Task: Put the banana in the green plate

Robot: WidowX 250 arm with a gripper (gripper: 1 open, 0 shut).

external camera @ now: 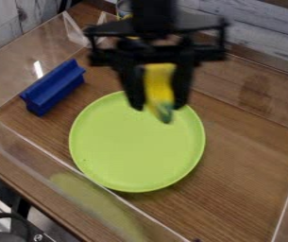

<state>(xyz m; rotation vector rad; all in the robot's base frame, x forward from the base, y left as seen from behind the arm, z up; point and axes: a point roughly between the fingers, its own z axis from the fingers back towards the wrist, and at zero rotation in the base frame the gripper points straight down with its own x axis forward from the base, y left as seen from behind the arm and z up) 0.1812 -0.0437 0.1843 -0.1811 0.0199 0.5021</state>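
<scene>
1. The yellow banana point(159, 91), blurred, is seen above the lime-green plate point(136, 149), near its far edge.
2. The banana is pinched between the fingers of the black gripper point(157, 95).

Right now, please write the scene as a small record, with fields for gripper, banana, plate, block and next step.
gripper: dark, closed on the banana, fingertips blurred
banana: yellow, in the grip, seen over the far part of the plate
plate: lime green, round, on the wooden table
block: blue, rectangular, left of the plate in the picture
next step: probably lower the banana and release it on the plate
</scene>
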